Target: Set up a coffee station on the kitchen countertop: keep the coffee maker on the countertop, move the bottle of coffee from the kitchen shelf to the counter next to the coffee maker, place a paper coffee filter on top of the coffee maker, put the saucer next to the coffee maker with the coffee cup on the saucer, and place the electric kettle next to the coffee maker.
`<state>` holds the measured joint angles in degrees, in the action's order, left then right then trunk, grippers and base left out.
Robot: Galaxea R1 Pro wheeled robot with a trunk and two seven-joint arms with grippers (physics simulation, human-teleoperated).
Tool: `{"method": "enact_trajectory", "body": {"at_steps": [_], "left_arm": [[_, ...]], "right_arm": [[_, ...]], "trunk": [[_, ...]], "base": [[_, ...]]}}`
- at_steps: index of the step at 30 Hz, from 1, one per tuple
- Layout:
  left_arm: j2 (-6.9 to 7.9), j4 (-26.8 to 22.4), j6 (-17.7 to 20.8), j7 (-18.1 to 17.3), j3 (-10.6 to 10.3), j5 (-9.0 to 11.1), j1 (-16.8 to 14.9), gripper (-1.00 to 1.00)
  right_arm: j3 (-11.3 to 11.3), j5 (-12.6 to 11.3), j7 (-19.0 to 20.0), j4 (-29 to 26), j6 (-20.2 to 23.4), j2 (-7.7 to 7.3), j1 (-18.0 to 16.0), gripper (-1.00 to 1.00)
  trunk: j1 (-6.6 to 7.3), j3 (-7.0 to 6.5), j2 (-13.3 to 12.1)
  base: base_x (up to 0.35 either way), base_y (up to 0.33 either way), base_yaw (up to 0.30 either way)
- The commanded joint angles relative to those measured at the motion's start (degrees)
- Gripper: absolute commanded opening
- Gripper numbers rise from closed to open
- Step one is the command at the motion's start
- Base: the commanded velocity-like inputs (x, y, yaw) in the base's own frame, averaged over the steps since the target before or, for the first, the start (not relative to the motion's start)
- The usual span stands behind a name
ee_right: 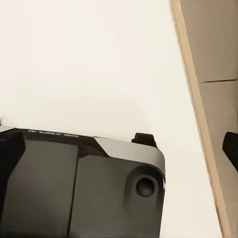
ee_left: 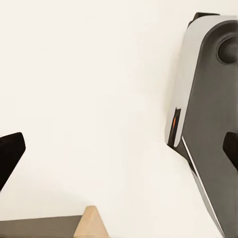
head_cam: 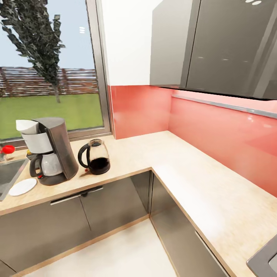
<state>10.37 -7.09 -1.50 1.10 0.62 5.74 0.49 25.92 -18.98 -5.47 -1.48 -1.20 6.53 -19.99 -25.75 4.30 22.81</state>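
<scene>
On the counter (head_cam: 130, 154) near the window sit the coffee maker (head_cam: 50, 152), with a white paper filter (head_cam: 26, 125) at its top, the kettle (head_cam: 96, 157) just beside it toward the corner, and a saucer (head_cam: 22, 187) in front of it by the sink (head_cam: 7, 175). No cup among these things; the coffee bottle is mostly hidden behind the coffee maker. Both wrist views look down at pale floor and the robot's own base, with a cabinet edge at one side.

Left gripper (ee_left: 124, 151): dark fingertips at both edges of its view, spread wide, nothing between. Right gripper (ee_right: 119, 148): likewise spread and empty.

Risks (judged):
- filter looks perched at the maker's edge; a bump during later placements could knock it off
- saucer lies close to the sink rim, so a careless cup placement might push it in
- arms hang low beside the cabinets; raising them near the counter edge could strike it

Count: one coffee maker, one filter, one kettle, one saucer, zero cups, one bottle, two grippers
</scene>
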Motion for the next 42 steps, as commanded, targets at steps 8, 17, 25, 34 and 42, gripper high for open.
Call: {"method": "enact_trajectory", "body": {"at_steps": [8, 17, 25, 34, 42], "left_arm": [[0.0, -0.11, -0.02, 0.09, -0.15, 0.54, 0.04, 1.0], [0.06, 0.01, 0.08, 0.57, -0.26, 0.57, 0.14, 1.0], [0.51, 0.15, 0.23, 0.57, -0.52, 0.5, 0.38, 1.0], [0.1, 0.11, 0.18, 0.59, -0.53, 0.49, 0.39, 1.0], [0.17, 0.05, 0.1, 0.64, -0.53, 0.46, 0.39, 1.0]], "right_arm": [[0.51, -0.45, -0.27, 0.13, -0.12, -2.1, 0.42, 1.0], [0.49, -0.44, -0.19, 0.1, -0.44, -6.24, 10.98, 1.0], [0.41, -0.87, 0.06, -0.17, -0.55, -6.26, 11.46, 1.0], [0.43, -7.32, 11.67, -0.02, -0.56, -9.34, 11.54, 1.0], [0.45, -7.83, 12.16, -0.01, -0.56, -9.51, 11.52, 1.0]], "trunk": [[-0.03, 0.47, 0.11], [-0.03, 0.93, 0.11], [-0.03, 1.38, 0.11], [-0.03, 1.9, 0.11], [-0.03, 2.36, 0.11]], "base": [[0.0, 0.0, 0.249], [0.0, 0.0, 0.25], [0.0, 0.0, 0.237], [0.0, 0.0, 0.233], [0.0, 0.0, 0.231]]}}
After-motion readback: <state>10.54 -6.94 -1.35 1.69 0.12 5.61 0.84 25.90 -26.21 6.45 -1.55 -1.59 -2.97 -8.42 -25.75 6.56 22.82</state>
